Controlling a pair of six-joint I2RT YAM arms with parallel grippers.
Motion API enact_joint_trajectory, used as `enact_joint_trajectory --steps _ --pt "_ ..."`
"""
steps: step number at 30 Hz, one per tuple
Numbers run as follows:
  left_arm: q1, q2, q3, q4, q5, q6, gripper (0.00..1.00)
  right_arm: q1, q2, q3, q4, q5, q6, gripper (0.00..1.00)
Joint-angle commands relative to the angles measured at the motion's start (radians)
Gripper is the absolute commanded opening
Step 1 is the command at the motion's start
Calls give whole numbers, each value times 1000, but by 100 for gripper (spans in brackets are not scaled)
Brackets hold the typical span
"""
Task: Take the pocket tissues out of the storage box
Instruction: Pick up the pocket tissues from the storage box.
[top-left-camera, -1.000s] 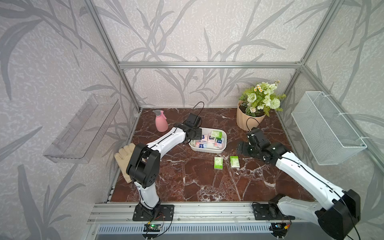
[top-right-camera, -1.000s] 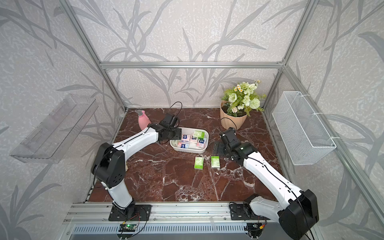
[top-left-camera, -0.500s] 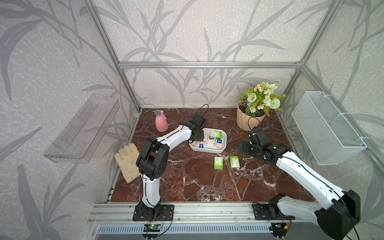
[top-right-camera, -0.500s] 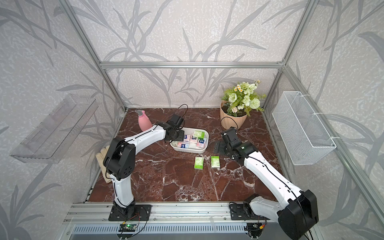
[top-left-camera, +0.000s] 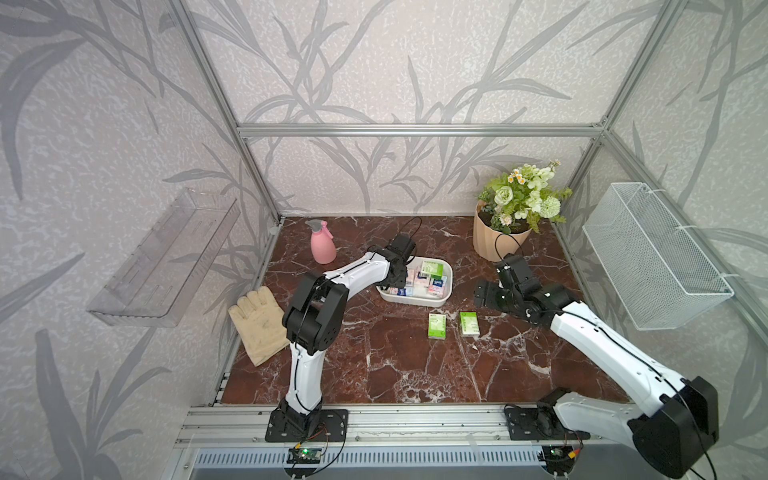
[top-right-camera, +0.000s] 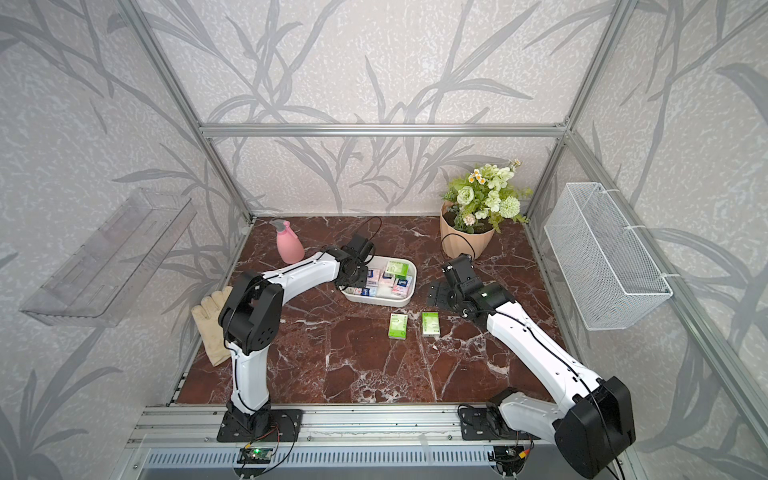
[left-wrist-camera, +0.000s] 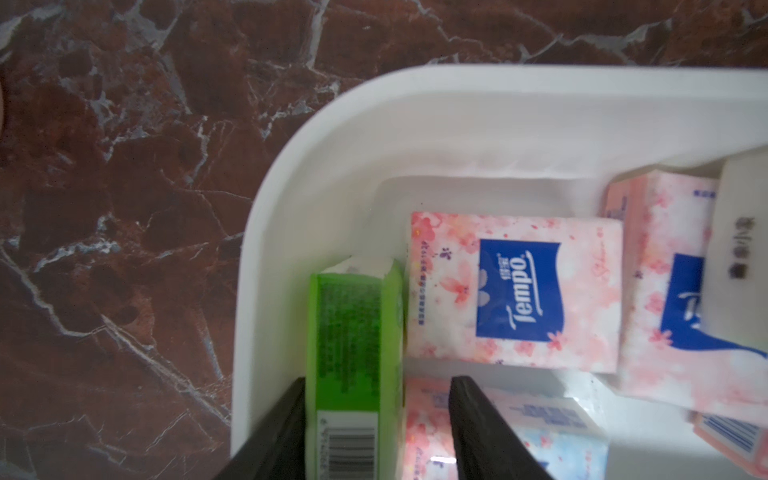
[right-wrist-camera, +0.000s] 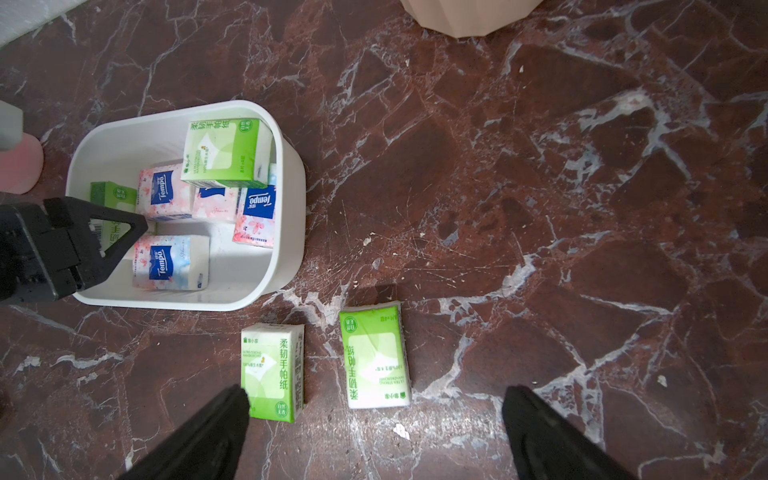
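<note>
Left fingers down inside storage box, straddling green packet standing on edge against box wall. One finger touching it, other apart by small gap, so not clamped. Five other pocket tissues lie in box. Right fingers spread wide, holding nothing, above bench near two green packets lying outside box.

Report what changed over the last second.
The left tool dipped into the shallow white plastic tub and its jaws narrowed around a green tissue packet standing on edge, not yet clamped. The right tool, open, and two green packets on the marble stayed put.
</note>
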Motion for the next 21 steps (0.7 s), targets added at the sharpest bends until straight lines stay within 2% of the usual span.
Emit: enact_joint_trajectory --steps 1,8,12,21 --pt "-5 33 33 -18 2 -11 47 -5 13 -2 10 -5 -12 99" --pt "-5 21 45 -29 14 0 29 -9 21 3 12 -7 -16 99" --pt "-5 -17 42 -28 17 10 25 -11 16 3 9 -4 -20 99" --pt "-5 -156 -3 -16 8 29 22 -22 20 30 -29 11 -38 99"
